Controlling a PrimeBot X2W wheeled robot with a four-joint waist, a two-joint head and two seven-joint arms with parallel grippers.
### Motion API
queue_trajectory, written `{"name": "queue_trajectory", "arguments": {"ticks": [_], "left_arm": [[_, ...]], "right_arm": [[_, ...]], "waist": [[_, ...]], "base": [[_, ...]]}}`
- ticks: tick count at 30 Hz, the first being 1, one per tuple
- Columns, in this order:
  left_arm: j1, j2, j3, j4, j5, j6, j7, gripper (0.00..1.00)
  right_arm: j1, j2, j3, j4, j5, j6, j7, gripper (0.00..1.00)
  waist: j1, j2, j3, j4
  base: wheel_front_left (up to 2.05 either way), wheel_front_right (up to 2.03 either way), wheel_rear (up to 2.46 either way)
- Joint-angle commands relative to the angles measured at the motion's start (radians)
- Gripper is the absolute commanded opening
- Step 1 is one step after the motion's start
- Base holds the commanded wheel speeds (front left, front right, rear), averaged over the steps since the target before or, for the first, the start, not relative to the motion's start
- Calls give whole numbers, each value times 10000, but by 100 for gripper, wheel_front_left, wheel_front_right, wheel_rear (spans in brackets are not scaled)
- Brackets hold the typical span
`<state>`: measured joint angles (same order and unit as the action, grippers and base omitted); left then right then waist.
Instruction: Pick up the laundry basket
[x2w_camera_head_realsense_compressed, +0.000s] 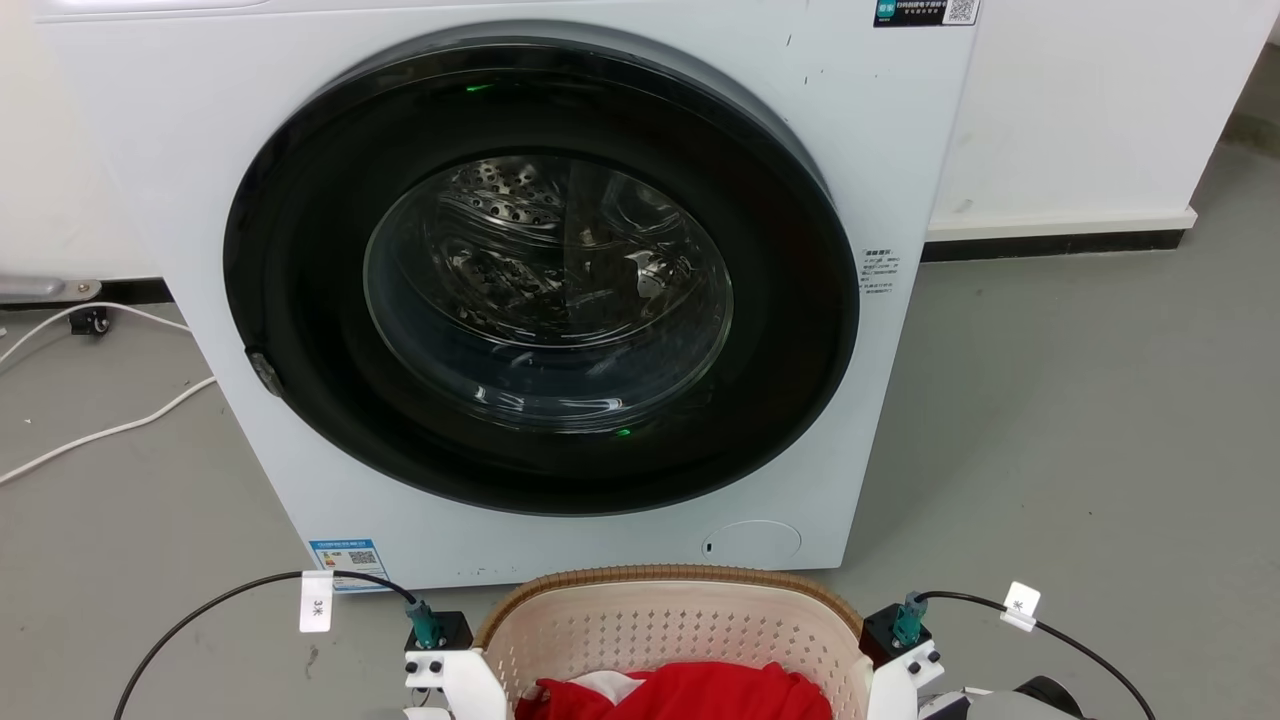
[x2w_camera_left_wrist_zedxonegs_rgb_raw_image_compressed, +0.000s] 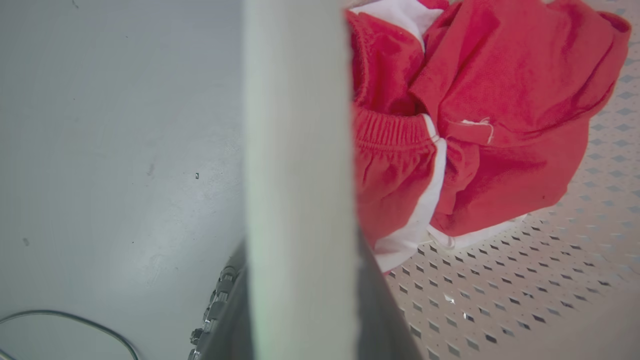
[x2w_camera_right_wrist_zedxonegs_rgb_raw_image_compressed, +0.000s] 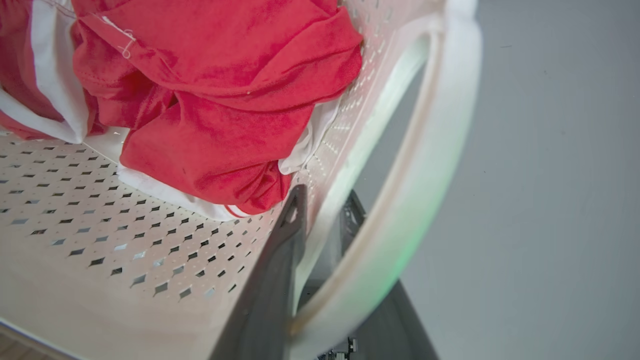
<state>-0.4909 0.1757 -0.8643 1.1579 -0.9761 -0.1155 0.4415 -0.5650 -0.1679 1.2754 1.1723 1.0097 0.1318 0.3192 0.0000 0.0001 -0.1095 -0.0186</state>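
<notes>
laundry basket (x2w_camera_head_realsense_compressed: 680, 625) cut off below, handle (x2w_camera_left_wrist_zedxonegs_rgb_raw_image_compressed: 300, 150) blurred

Grey floor (x2w_camera_head_realsense_compressed: 1050, 420): washer (x2w_camera_head_realsense_compressed: 545, 290) stands on it; white cable (x2w_camera_head_realsense_compressed: 100, 432) lies left; basket (x2w_camera_head_realsense_compressed: 670, 620) in front, contact unclear.

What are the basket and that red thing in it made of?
Basket: looks like moulded matte cream plastic, with punched diamond holes; brown rim seems woven-look plastic. Red garment: soft, slightly fuzzy cloth, creased, with white trim.
</notes>
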Motion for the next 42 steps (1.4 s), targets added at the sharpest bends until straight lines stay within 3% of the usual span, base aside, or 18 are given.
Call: {"name": "queue_trajectory", "arguments": {"ticks": [1, 42], "left_arm": [[-29, 58, -143, -5, 22, -260, 120, 0], [-175, 211, -1413, 213, -1171, -262, -278, 0]], "right_arm": [[-198, -179, 59, 56, -155, -20, -41, 0], [-60, -153, 80, 58, -355, -21, -18, 0]], "waist": [[0, -1, -4, -3], [0, -1, 61, 4]], "base": [[0, 0, 0], [0, 0, 0]]}}
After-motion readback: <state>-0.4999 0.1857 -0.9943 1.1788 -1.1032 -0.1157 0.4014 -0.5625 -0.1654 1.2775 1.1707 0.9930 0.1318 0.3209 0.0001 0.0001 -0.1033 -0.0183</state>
